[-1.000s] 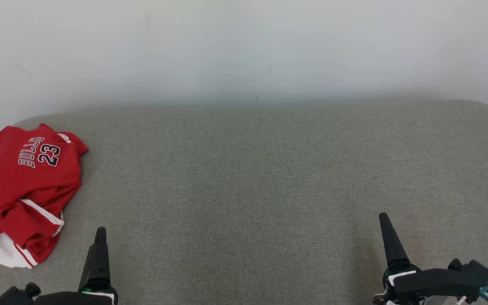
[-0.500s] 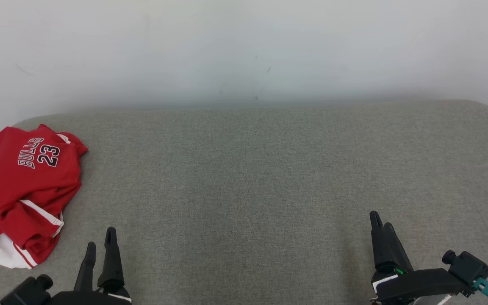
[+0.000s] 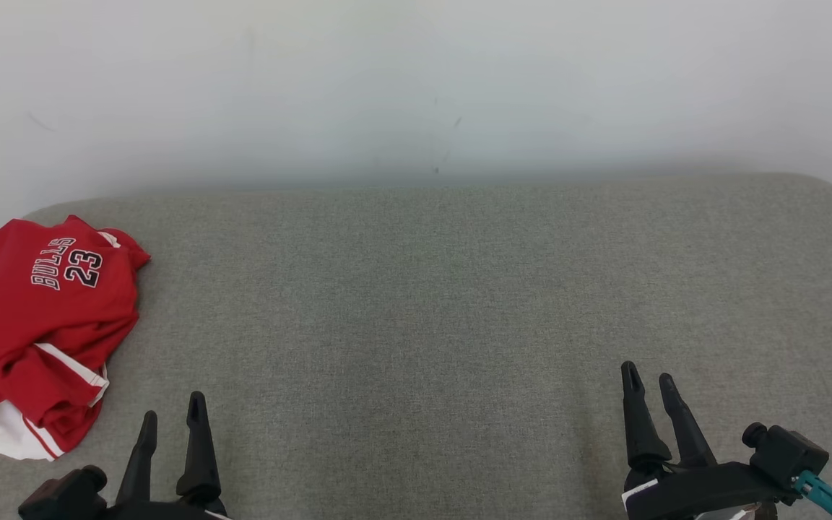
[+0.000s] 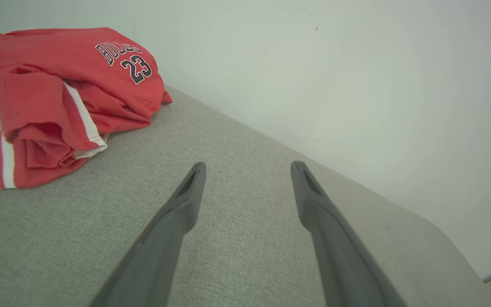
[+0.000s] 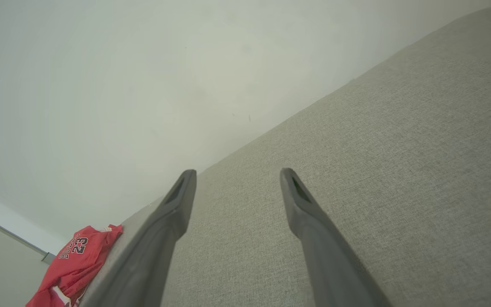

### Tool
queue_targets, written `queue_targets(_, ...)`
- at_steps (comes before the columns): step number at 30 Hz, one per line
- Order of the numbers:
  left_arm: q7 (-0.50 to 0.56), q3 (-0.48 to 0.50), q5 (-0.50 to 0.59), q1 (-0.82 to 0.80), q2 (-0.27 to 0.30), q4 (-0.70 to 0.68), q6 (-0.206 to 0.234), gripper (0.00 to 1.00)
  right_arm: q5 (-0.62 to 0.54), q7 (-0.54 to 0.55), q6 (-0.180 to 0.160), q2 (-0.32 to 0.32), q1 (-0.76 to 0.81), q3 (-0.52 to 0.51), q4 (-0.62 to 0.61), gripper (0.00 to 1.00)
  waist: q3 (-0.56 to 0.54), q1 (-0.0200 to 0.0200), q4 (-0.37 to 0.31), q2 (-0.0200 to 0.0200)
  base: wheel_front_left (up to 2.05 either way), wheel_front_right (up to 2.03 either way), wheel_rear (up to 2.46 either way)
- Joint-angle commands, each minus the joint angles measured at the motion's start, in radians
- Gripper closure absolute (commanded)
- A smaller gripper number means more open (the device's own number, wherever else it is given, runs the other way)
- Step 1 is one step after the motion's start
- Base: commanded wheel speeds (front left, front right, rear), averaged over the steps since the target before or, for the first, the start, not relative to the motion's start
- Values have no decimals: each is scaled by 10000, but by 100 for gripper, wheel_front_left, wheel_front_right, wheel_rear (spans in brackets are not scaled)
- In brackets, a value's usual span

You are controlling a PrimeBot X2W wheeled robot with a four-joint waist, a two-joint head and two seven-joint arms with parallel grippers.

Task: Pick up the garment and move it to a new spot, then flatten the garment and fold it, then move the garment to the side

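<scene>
At the 9 o'clock edge of the grey cushion (image 3: pixel 423 303) lay the crumpled red garment (image 3: pixel 33 325), long axis roughly 12-to-6. It sat at 10 o'clock from the nearer left gripper (image 3: pixel 172 406); the right gripper (image 3: pixel 648 372) stood well apart. Both had fingers spread, empty.

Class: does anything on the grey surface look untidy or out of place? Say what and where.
The red garment lies crumpled at the left edge of the grey surface, bunched over itself, white part showing. Nothing else stands out.
</scene>
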Motion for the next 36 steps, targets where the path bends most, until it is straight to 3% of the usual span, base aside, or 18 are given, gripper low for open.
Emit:
queue_targets(1,-105,-36,319,-16,103,-137,32,0,-369,-111,-10,0,-15,40,-141,0,-2,0,-6,0,0,0,0)
queue_targets(19,-582,-215,2124,156,303,-220,314,0,-2500,-583,-13,12,67,-56,-80,0,-1,0,-80,0,0,0,0)
queue_targets(36,-963,-227,3485,261,427,-235,290,0,-3882,-966,-17,16,197,-183,-314,0,14,0,-128,0,0,0,0)
